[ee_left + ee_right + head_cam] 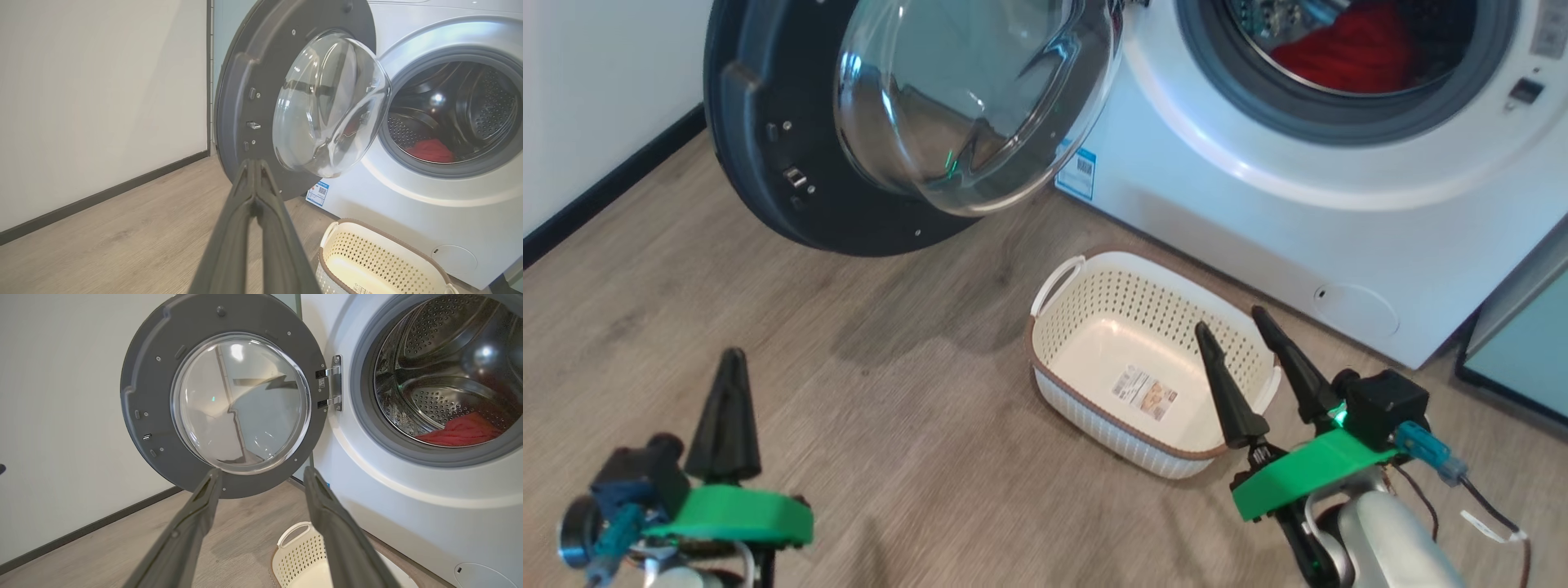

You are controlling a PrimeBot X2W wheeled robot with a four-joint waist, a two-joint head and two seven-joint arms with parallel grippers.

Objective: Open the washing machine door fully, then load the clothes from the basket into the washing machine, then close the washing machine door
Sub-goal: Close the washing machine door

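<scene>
You see washing machine door (743, 163) swung wide to left, glass bulge facing you. Red clothes (1347, 49) lie in washing machine (1217, 212) drum. Basket (1094, 263) on floor (849, 367) just before washer, long side along its front, open top up. Your left gripper (733, 359) pinched tight, holding nothing. Right gripper (1230, 320) spread wide by basket. Teal cabinet (1527, 351) at right.

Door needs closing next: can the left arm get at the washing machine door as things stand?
Probably yes: the shut left gripper points toward the open washing machine door, and nothing stands between them.

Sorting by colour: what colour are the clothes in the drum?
The clothes are bright red, best seen in right wrist view.
</scene>
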